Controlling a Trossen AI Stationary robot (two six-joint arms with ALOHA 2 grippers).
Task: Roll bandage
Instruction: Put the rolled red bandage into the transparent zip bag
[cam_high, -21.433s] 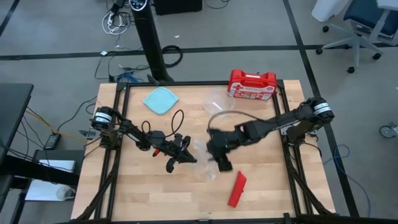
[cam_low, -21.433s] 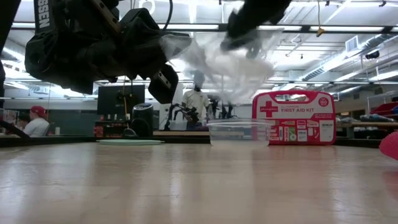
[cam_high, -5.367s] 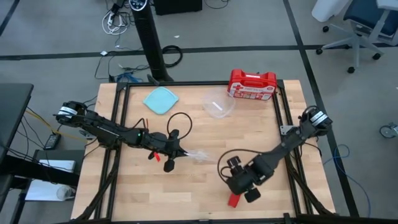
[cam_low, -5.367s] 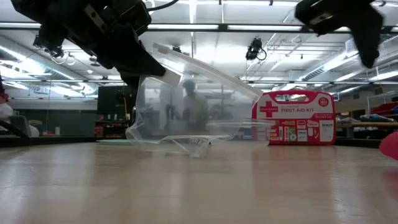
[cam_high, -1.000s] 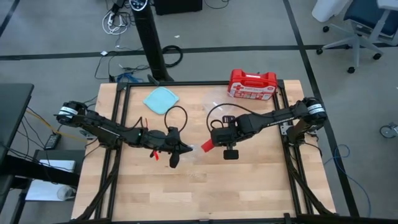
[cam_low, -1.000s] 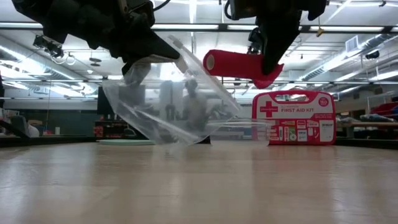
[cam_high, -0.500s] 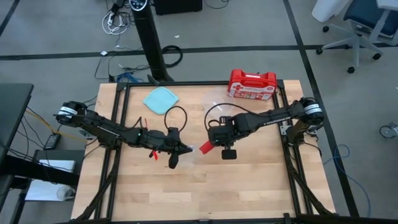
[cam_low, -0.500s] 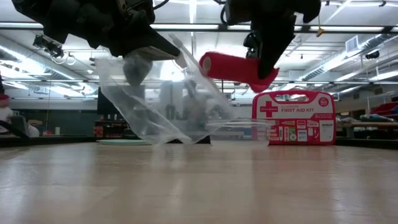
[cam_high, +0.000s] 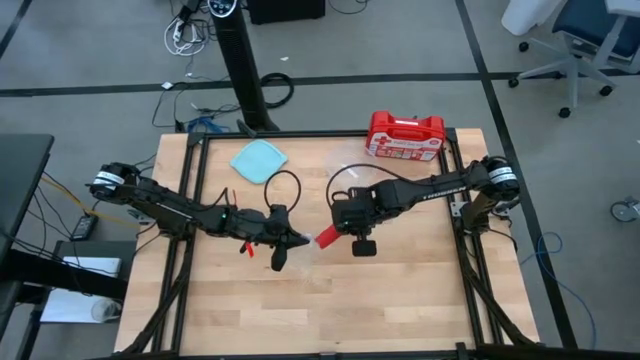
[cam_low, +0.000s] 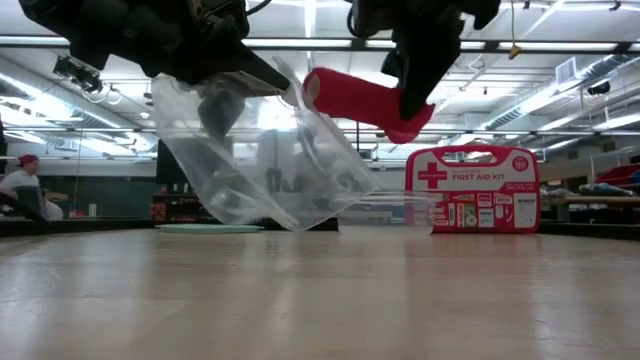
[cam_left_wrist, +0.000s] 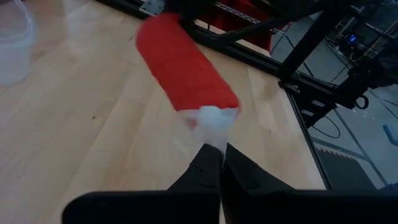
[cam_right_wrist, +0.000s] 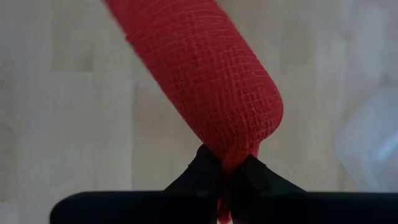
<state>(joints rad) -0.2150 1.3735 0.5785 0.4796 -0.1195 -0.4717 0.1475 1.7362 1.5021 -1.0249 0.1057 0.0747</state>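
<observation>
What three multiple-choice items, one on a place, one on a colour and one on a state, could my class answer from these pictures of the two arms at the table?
1. Where is the first-aid kit?
A. at the table's far edge
B. in the middle of the table
C. on the floor

2. What colour is the bandage roll?
A. blue
B. red
C. white

3. What is the right gripper doing?
A. standing open over the wood
B. gripping the clear bag
C. shut on the bandage roll, held in the air

Answers:
1. A, the high view shows it by the far frame rail.
2. B, it shows red in every view.
3. C, the right wrist view shows the fingers pinching the roll's end, and the low view shows it off the table beside the clear bag, which the left gripper holds.
</observation>
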